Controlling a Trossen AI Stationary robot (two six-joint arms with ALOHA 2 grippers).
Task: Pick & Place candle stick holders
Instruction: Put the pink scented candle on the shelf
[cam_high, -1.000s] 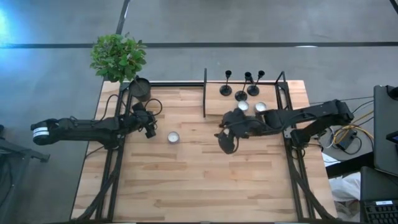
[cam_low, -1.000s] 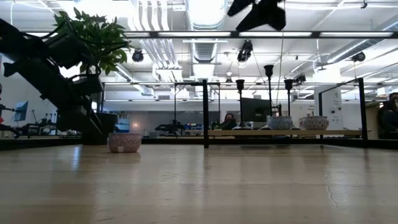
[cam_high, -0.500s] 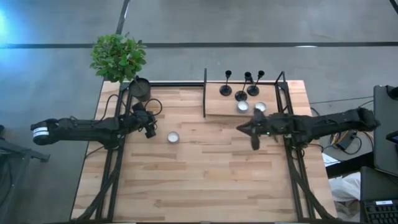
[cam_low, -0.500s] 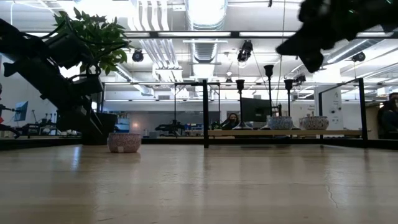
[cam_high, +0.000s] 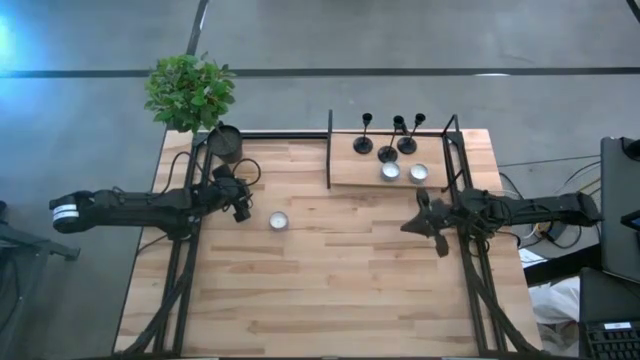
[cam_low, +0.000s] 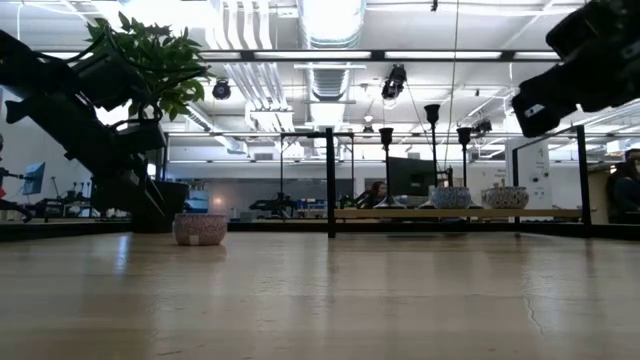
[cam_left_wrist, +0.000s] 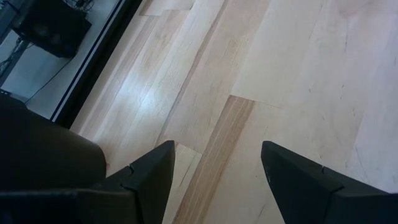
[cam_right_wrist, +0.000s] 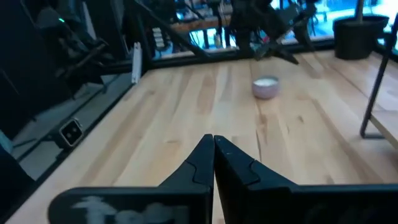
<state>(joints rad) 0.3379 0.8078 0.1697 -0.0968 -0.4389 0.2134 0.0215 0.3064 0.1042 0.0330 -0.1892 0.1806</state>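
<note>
Three black candle stick holders (cam_high: 366, 135), (cam_high: 390, 142), (cam_high: 411, 135) stand upright on their round bases on a raised wooden shelf (cam_high: 352, 176) at the far right; the low view shows their cups (cam_low: 432, 110). My right gripper (cam_high: 408, 226) hangs shut and empty over the table's right side, near of the shelf; its fingers (cam_right_wrist: 213, 149) meet in the right wrist view. My left gripper (cam_high: 242, 212) waits open at the table's left, its fingers (cam_left_wrist: 155, 168) apart over bare wood.
Two small bowls (cam_high: 390, 171), (cam_high: 418, 173) sit on the shelf in front of the holders. A third bowl (cam_high: 278, 220) rests on the table beside my left gripper. A dark pot with a green plant (cam_high: 190, 92) stands at the far left corner. A black frame post (cam_high: 330, 150) borders the shelf.
My right gripper has drawn back from the table's middle toward its right edge, sinking lower and turning as it went. It carries nothing. The candle stick holders and bowls have stayed where they were.
</note>
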